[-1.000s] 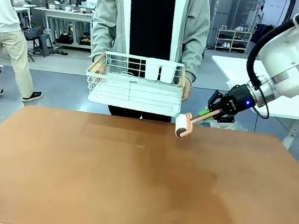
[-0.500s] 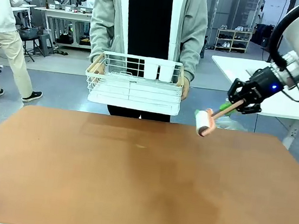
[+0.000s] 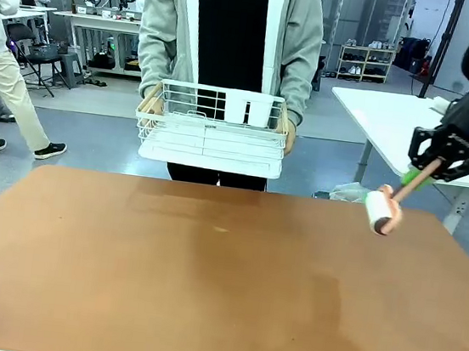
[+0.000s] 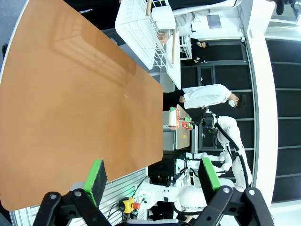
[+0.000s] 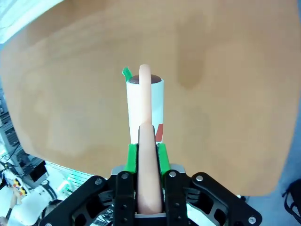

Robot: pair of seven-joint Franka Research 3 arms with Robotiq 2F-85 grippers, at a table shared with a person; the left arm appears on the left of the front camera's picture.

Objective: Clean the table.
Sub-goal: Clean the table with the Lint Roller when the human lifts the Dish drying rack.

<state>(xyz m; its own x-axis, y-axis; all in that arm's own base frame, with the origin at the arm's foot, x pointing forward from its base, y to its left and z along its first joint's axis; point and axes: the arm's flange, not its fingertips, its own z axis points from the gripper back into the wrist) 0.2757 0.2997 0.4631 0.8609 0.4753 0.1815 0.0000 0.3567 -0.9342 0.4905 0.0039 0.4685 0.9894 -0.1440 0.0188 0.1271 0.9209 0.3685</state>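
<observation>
table (image 3: 203, 291) matte terracotta | white table (image 3: 395, 118) behind | right tool (image 3: 423, 175) clamps roller (image 3: 381, 212) | left tool (image 4: 153, 173) apart

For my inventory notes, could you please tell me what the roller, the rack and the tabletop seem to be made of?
Roller: smooth pink handle, probably plastic; white roll, likely paper. Rack: thin white bars, seemingly coated metal wire. Tabletop: matte terracotta, grainless, perhaps laminate.

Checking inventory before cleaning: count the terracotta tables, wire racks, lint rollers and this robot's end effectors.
Terracotta table: 1
Wire rack: 1
Lint roller: 1
End effectors: 2, left end effector and right end effector
Total: 5
</observation>
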